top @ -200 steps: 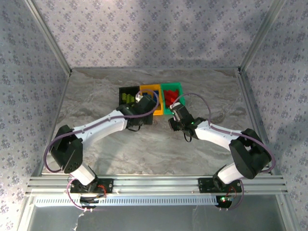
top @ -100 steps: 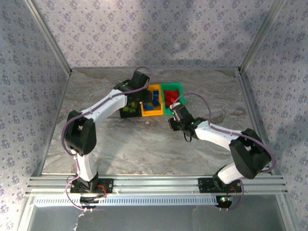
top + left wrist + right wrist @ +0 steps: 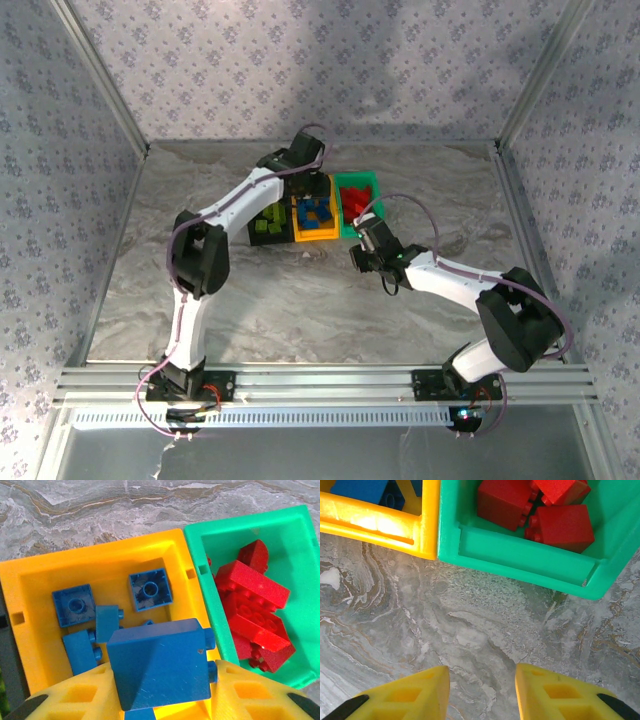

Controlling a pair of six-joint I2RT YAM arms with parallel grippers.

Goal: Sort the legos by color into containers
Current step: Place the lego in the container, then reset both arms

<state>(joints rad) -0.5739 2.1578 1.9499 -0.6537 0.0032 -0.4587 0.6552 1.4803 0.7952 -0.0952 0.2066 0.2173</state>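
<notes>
Three bins are seen side by side, with the orange-yellow bin [image 3: 90, 550] in the middle. The green bin [image 3: 250, 522] is pressed against its right side, and the black bin [image 3: 255, 236] is set at its left. Small blue bricks [image 3: 150, 589] are scattered inside the orange-yellow bin. Red bricks [image 3: 250, 605] are piled in the green bin, and lime bricks [image 3: 268, 222] lie in the black one. A large blue brick [image 3: 160, 665] is clamped by the left gripper [image 3: 162, 700] over the orange-yellow bin's near end.

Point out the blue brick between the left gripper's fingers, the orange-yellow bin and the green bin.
blue brick [image 3: 160, 667]: left wrist view, on its smooth sloped face.
orange-yellow bin [image 3: 90, 550]: left wrist view, on its far rim.
green bin [image 3: 520, 555]: right wrist view, on its near wall.
</notes>
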